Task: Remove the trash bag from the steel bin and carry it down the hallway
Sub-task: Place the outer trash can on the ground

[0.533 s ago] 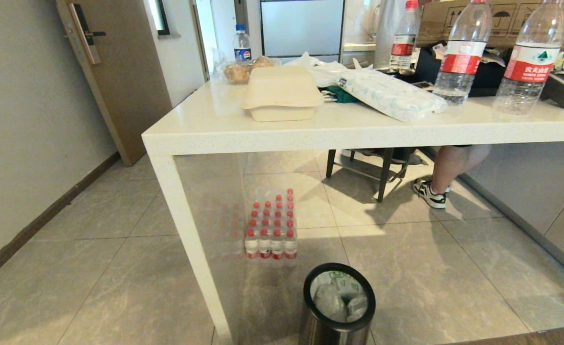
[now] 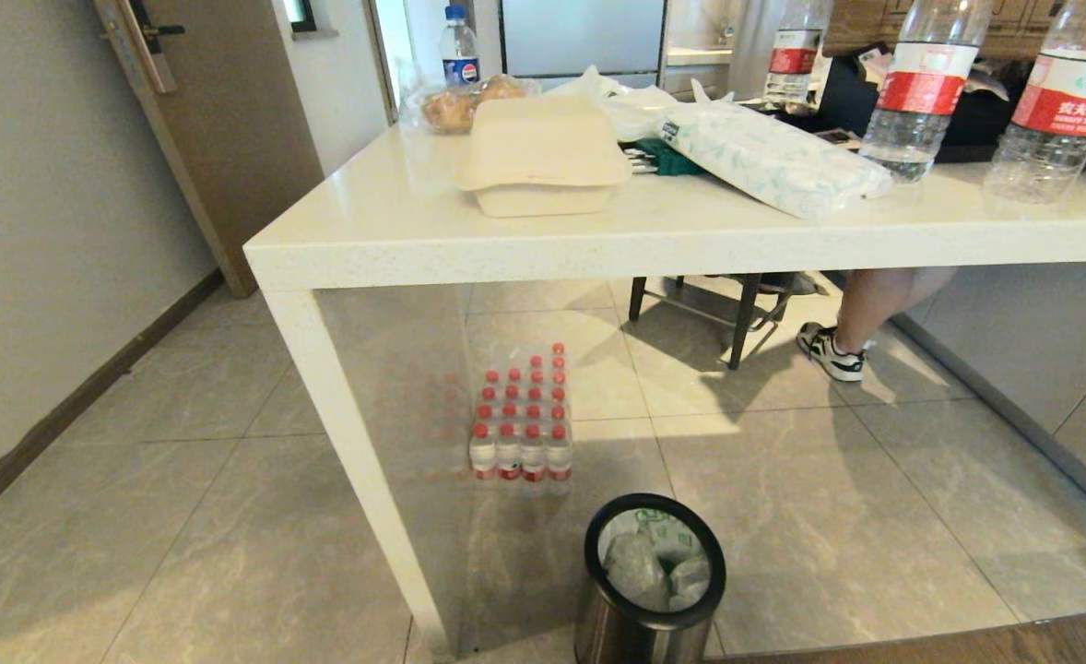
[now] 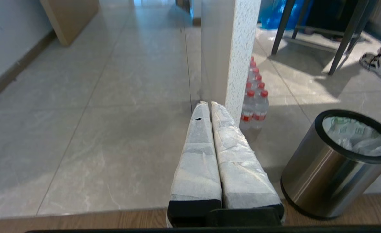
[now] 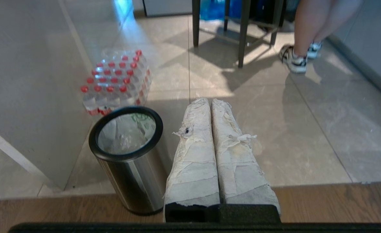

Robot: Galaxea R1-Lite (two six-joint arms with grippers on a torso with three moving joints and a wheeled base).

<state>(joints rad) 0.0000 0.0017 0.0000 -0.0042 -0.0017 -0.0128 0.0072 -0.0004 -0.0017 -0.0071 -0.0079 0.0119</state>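
Observation:
The steel bin [image 2: 646, 590] stands on the tiled floor just in front of the white table's leg, shiny with a black rim. Inside it sits the trash bag [image 2: 658, 567], crinkled white plastic with green print near its top. Neither arm shows in the head view. In the left wrist view my left gripper [image 3: 208, 104] is shut and empty, with the steel bin [image 3: 334, 171] and trash bag [image 3: 355, 137] off to one side. My right gripper [image 4: 209, 101] is also shut and empty, beside the steel bin [image 4: 129, 161] holding the trash bag [image 4: 125, 134].
A white table [image 2: 395, 231] carries a takeaway box [image 2: 543, 152], a tissue pack and water bottles [image 2: 916, 88]. A shrink-wrapped pack of small bottles [image 2: 523, 429] lies under it. A person's leg and shoe [image 2: 833, 355] and a chair are behind. A brown door [image 2: 220, 138] is at the left.
The whole head view has shifted: the table and its things now sit higher and larger in the picture, and the bin shows more fully. The things themselves have not moved.

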